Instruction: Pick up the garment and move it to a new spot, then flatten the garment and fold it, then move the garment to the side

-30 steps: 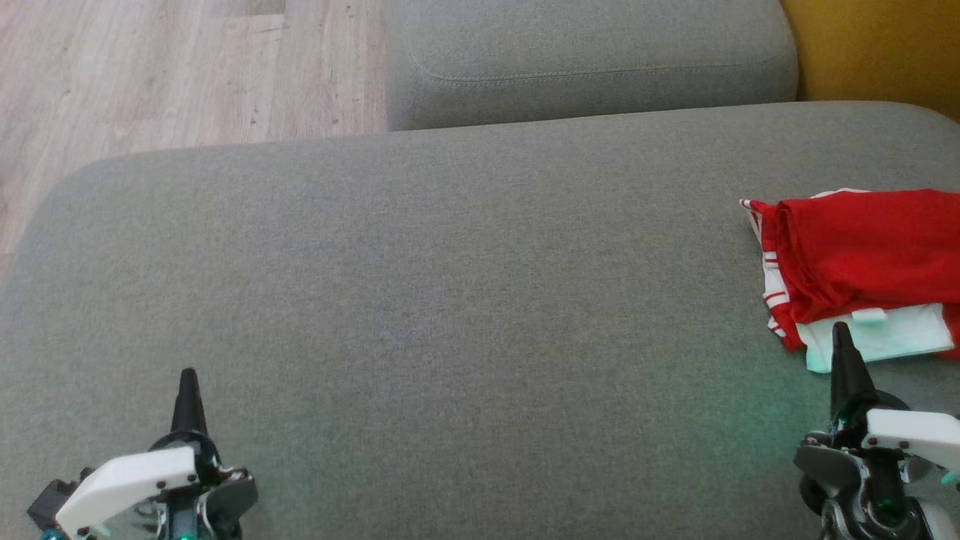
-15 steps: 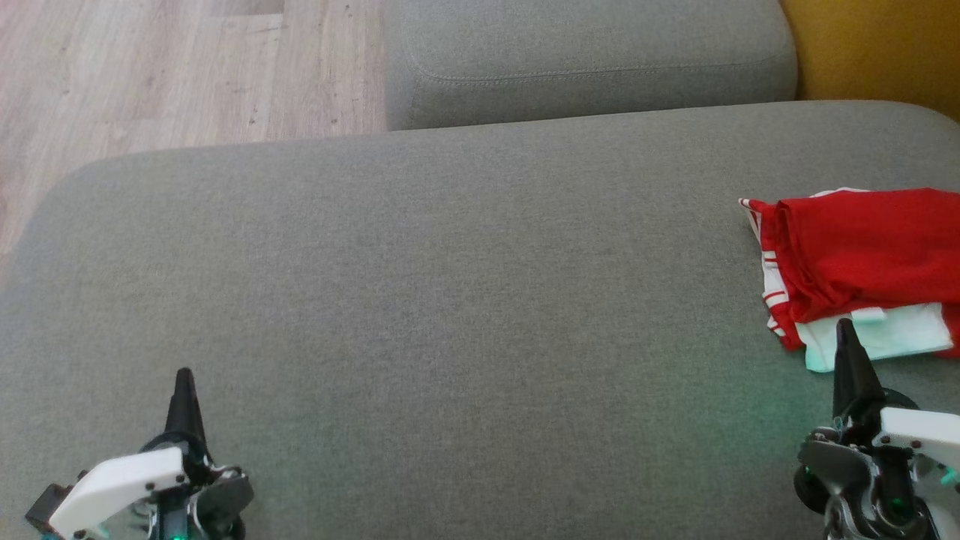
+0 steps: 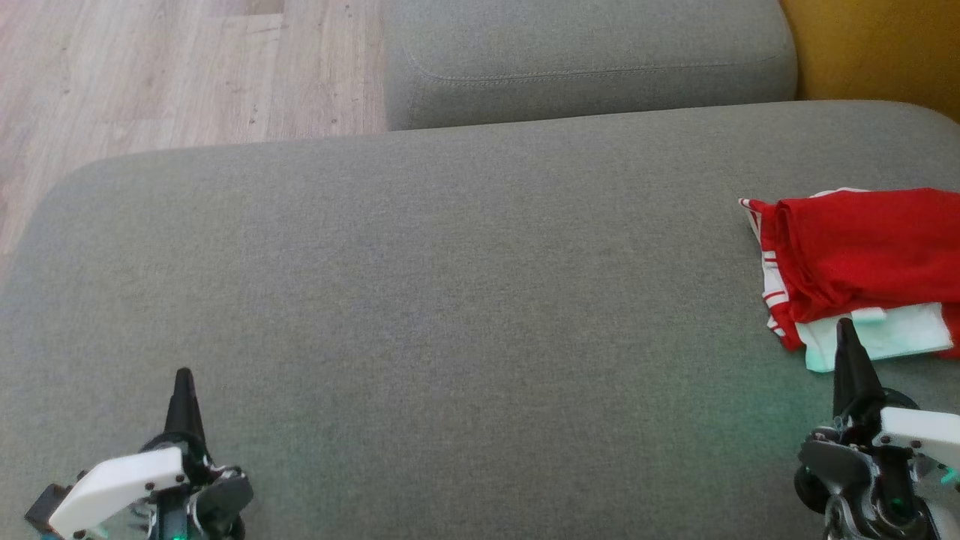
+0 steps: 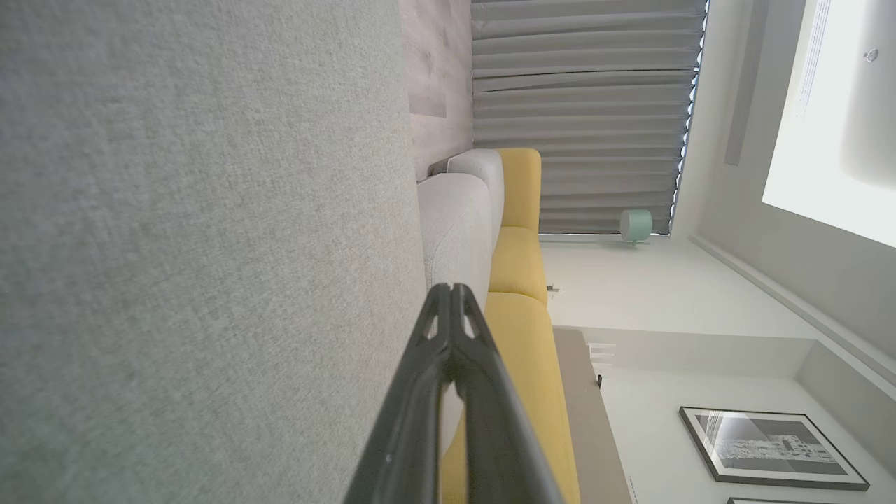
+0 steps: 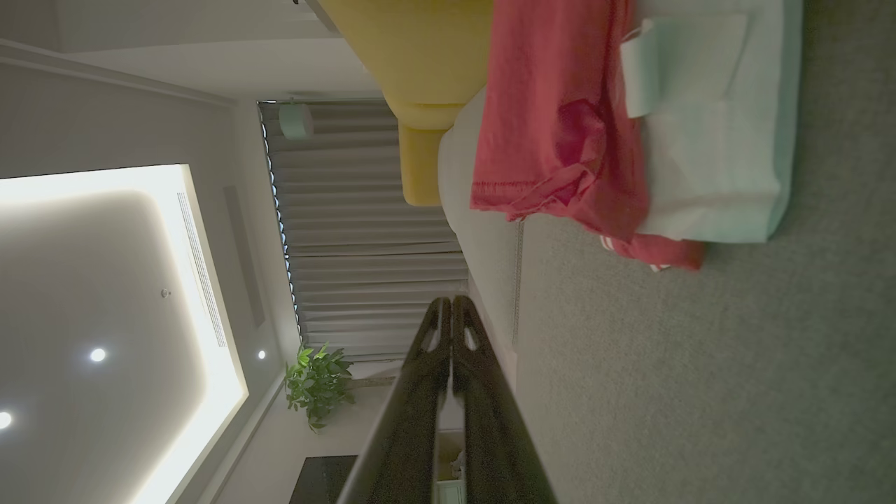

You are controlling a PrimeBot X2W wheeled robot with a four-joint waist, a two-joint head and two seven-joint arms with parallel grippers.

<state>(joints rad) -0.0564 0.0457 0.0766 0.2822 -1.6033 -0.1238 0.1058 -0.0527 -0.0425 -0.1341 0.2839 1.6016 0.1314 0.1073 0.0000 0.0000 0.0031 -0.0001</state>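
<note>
Two pincers, both pressed together, holding nothing. Left pincer (image 3: 184, 373) sits lower left over the bare sofa cushion (image 3: 450, 285). Garment (image 3: 862, 247) lies folded at the frame's right edge, and the right pincer (image 3: 845, 324) tip overlaps its white part. We see a risk: unopened tips shove the cloth or snag one layer, and the bundle unravels.
</note>
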